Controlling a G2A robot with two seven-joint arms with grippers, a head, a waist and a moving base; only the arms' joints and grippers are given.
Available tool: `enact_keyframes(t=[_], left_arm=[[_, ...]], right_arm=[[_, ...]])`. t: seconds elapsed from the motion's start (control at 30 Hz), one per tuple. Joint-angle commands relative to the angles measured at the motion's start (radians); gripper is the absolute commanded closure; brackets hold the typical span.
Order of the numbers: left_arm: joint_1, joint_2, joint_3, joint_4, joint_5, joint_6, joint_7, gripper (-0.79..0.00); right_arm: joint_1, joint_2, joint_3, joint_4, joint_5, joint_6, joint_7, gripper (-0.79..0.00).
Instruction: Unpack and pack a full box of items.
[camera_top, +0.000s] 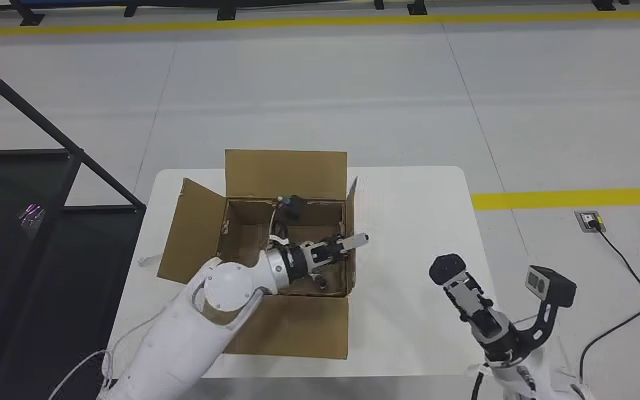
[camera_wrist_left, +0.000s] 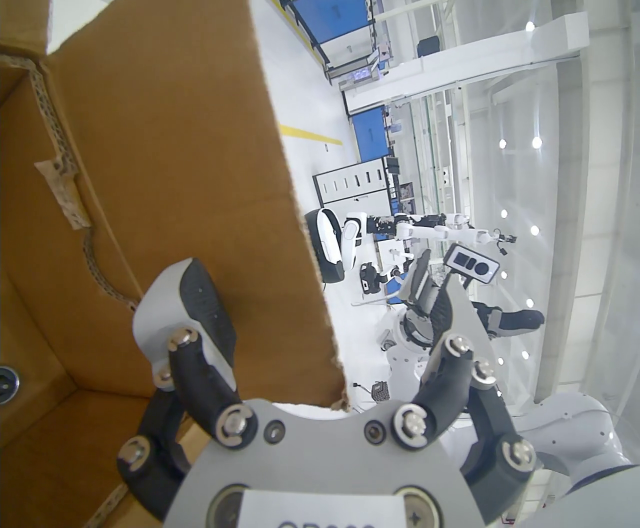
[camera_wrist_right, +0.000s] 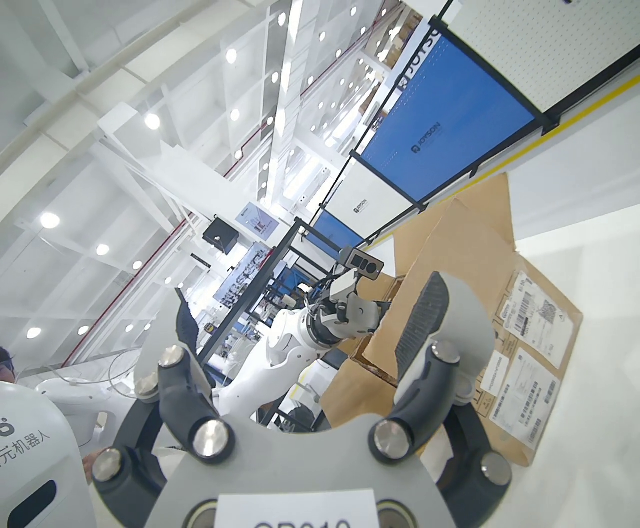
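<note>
A: Entry one, brown cardboard box (camera_top: 285, 172), open-topped. Quantity?
B: One, on one white rounded table (camera_top: 420, 210). Flaps (camera_top: 290, 325): four, at the box's 12, 3, 6 and 9 o'clock.
A: Contents?
B: One round-ended object near the 6 o'clock wall. The smaller pieces can't be counted.
A: Grippers?
B: Two: left gripper (camera_wrist_left: 320, 300), right gripper (camera_wrist_right: 307, 320).

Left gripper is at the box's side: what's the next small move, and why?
Probably shut the left gripper on the side flap and fold it outward. Its open fingers straddle that flap, one inside the box, one outside. The flap stands upright, while the opposite flap already lies spread out.
</note>
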Motion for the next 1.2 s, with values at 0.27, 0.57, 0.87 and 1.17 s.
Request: enact_keyframes(t=[0.27,0.57,0.87,1.17], left_arm=[[-0.146,-0.104,0.184,0.215,0.033,0.021,0.036,-0.785],[-0.149,-0.12,0.158,0.197,0.051,-0.01,0.021,-0.785],[0.048,-0.027,-0.124,-0.09,0.061,-0.022,-0.067,-0.785],[0.443,0.069,-0.642,-0.424,0.003,-0.034,-0.119,-0.785]], right_arm=[[-0.142,0.008,0.083,-0.034,0.04,-0.064,-0.106,-0.785],[-0.15,0.01,0.081,-0.023,0.072,-0.052,-0.121,-0.785],[-0.116,0.014,0.053,-0.057,0.015,-0.04,-0.102,-0.785],[0.09,0.023,-0.111,-0.133,-0.315,0.174,-0.011,-0.785]])
